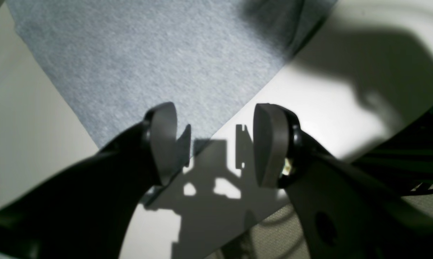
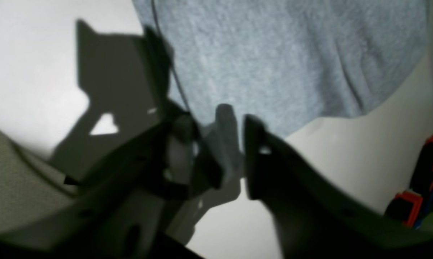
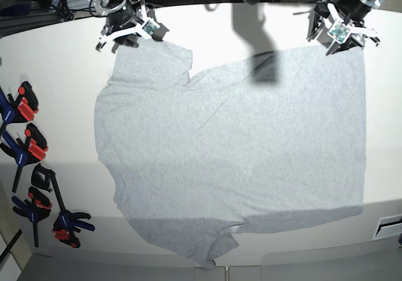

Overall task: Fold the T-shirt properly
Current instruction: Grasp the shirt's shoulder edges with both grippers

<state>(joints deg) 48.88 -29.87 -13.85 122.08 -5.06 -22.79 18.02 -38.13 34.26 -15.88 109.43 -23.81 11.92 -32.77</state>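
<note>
T-shirt [image 3: 232, 155] spread flat on white bench [image 3: 383, 143]; left pincer [image 1: 214, 144] spread over its hem corner, right pincer [image 2: 234, 151] narrowed at sleeve edge, grip unclear.

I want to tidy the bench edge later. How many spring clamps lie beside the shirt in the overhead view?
4, all along the table's left edge beside the T-shirt: clamps at and. They overlap, so more may be hidden.
</note>
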